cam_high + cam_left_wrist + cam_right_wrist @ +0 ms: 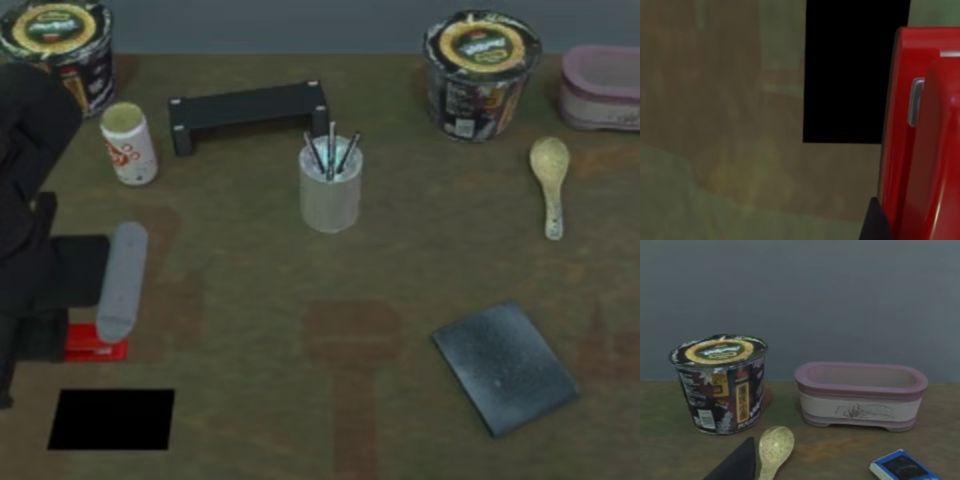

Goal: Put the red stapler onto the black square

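Red stapler: the small, glossy, bright red plastic stapler (96, 345) is at the table's left side, mostly hidden in the top view under the left arm; the left wrist view shows its shell close up (922, 135).
Left gripper: the left gripper (85, 335) is at the stapler. I cannot tell whether its fingers are closed on it or still apart, since only a dark tip shows beside the red shell in the wrist view.
Black square: the flat matte black patch (112, 419) lies just below the stapler in the top view, near but apart from it; none of the stapler is on it yet.
Handling: I judge the stapler stiff, light and slippery on its polished curves, so a hold across the narrow width at mid-length, pads on the flatter sides, should keep it from twisting.
Middle of table: black bench-like stand (248, 110), white cup of pens (330, 188).
Right side: grey speckled slab (506, 367), pale spoon (550, 180).
Right arm: parked out of the top view, its wrist camera facing a printed noodle cup (720, 385) and a pink planter (860, 395).
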Robot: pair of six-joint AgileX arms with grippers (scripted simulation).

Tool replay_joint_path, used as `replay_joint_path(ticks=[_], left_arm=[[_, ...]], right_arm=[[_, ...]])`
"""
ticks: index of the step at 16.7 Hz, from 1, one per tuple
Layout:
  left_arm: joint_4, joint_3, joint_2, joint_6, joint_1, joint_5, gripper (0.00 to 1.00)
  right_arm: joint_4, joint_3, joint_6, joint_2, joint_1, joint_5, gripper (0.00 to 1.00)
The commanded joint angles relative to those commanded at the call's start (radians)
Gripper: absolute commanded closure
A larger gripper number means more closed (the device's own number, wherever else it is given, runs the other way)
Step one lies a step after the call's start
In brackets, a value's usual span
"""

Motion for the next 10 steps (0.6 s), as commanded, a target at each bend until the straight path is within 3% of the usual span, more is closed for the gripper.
replay_joint_path(ticks=[4,10], left_arm=[[0.041,-0.025,0.018,-0.001,-0.006,0.000,1.00],[0.331,-0.197,0.120,-0.005,-0.007,0.000,1.00]], right_arm=[[0.000,0.000,0.000,0.000,0.000,0.000,0.00],[0.000,0.000,0.000,0.000,0.000,0.000,0.00]])
